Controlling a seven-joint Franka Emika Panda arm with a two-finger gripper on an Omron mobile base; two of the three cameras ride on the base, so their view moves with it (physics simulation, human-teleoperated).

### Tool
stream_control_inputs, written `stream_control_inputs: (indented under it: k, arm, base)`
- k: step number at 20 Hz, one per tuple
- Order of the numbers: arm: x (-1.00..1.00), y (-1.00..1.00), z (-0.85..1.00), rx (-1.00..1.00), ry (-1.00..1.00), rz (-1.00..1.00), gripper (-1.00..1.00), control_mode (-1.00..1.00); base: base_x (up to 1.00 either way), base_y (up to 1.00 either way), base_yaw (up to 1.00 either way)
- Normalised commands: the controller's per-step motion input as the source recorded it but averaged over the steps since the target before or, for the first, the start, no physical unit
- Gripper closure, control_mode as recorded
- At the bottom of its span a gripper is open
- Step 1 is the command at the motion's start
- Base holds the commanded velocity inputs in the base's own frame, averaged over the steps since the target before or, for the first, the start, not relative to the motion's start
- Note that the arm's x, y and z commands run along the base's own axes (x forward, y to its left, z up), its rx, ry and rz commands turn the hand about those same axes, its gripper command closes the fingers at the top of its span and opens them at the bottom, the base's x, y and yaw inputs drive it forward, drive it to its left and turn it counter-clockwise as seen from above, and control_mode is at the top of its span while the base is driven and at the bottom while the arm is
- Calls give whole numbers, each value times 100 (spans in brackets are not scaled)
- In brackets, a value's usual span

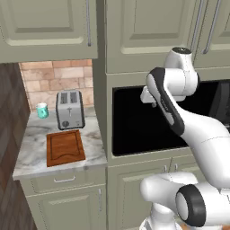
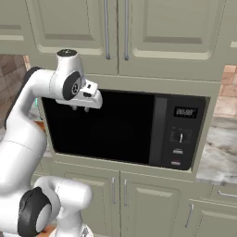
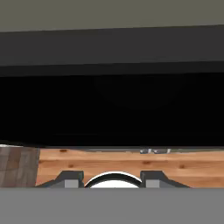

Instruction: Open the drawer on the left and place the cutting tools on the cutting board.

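Barely started tbh: pale grey-green drawer [image 1: 64, 179] with silver bar handle not yet opened, reddish-brown grooved wooden cutting board [image 1: 65, 147] bare, two-finger gripper [image 2: 80, 108] apart, holding nothing.

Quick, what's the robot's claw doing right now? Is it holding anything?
Gripper: open, fingers apart with nothing between them, up in front of the dark microwave door.
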Motion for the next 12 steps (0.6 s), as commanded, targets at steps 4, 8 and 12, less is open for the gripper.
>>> stream_control_inputs:
  k: [4,8,12]
  arm:
    - [-13,0,0,-1,-1,0,-100,-100]
    - [-43,35,-42,-29,5,5,-100,-100]
    - [-34,85,-78,-57,19,14,-100,-100]
  base:
    - [0,0,0]
    - [0,0,0]
    - [0,0,0]
